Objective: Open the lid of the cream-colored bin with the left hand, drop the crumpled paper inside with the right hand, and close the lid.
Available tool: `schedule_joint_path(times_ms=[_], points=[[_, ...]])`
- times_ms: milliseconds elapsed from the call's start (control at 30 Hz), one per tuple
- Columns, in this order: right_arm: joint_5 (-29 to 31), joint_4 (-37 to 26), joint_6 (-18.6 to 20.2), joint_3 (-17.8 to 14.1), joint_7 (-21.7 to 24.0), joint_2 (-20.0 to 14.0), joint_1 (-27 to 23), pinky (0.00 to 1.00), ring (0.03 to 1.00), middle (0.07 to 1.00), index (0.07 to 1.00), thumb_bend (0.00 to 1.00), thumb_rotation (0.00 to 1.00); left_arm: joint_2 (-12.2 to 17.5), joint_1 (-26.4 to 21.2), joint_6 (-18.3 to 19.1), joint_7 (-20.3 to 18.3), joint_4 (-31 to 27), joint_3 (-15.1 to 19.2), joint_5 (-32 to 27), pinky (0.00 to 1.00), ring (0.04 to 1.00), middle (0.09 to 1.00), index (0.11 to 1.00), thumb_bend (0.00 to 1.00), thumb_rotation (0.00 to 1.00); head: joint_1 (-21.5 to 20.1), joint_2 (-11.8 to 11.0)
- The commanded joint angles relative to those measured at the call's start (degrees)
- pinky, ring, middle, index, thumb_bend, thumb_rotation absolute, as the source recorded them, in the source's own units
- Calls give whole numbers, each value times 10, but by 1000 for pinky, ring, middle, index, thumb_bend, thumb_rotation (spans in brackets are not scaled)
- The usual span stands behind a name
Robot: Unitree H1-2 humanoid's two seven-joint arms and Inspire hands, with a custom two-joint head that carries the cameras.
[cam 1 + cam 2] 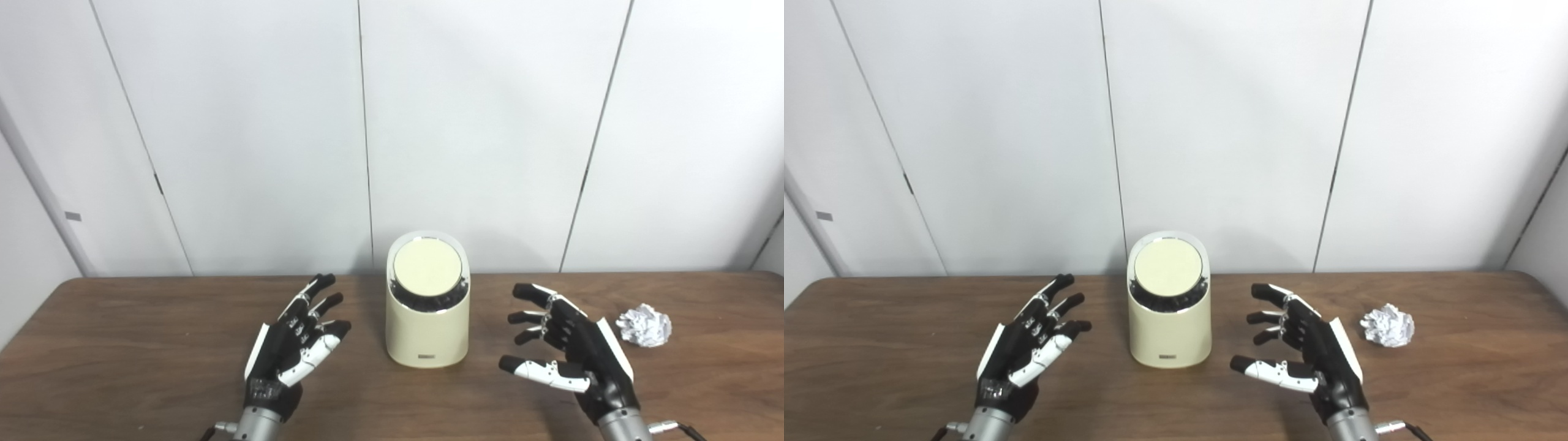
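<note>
Standing at the middle of the table, the cream-colored bin is upright with its round lid shut and tilted toward the camera. That lid looks stiff and smooth, likely to tip under a press near its edge. To the right of the bin lies the crumpled paper, light and soft; a loose pinch around its body should hold it. Left of the bin, the left robot hand hovers empty, fingers spread. Right of it, the right robot hand is likewise empty and wide, thumb toward the bin.
</note>
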Motion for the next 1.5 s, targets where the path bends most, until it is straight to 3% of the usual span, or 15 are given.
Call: schedule_joint_path(times_ms=[0,233,800,900,1000,1067,1233,1467], points=[[2,-18,-19,-2,-2,-7,-20,502,662,800,745,752,145,3,-16,-14,0,-21,-1,2,676,877,1000,899,646,228,1,1],[0,-20,-22,-2,-2,-7,-19,492,661,796,746,740,131,3,-16,-17,-10,-19,-1,-10,690,883,1000,994,629,225,1,2],[-2,-20,-21,-2,-3,-6,-18,486,657,794,751,737,124,4,-16,-11,-15,-19,-1,-18,719,892,997,1000,664,240,-1,-3],[-4,-16,-21,-1,-4,-5,-20,494,659,799,752,730,107,6,-17,-9,4,-22,-4,17,726,881,985,1000,699,303,-4,-5],[-6,-10,-25,-1,-6,-4,-22,501,660,798,749,737,122,7,-20,-16,53,-31,-9,105,704,906,971,1000,773,416,-3,-11],[-10,-8,-23,-1,-7,-3,-24,507,663,799,749,735,126,4,-25,-15,87,-40,-8,157,795,910,954,1000,816,475,-3,-13],[-10,2,-31,1,-7,0,-28,502,664,802,751,736,124,9,-50,6,122,-59,-10,216,933,958,975,1000,794,462,-7,-21],[-15,2,-27,3,-12,4,-29,503,669,804,749,732,108,15,-114,78,140,-71,-21,275,956,985,983,1000,807,423,-10,-28]])
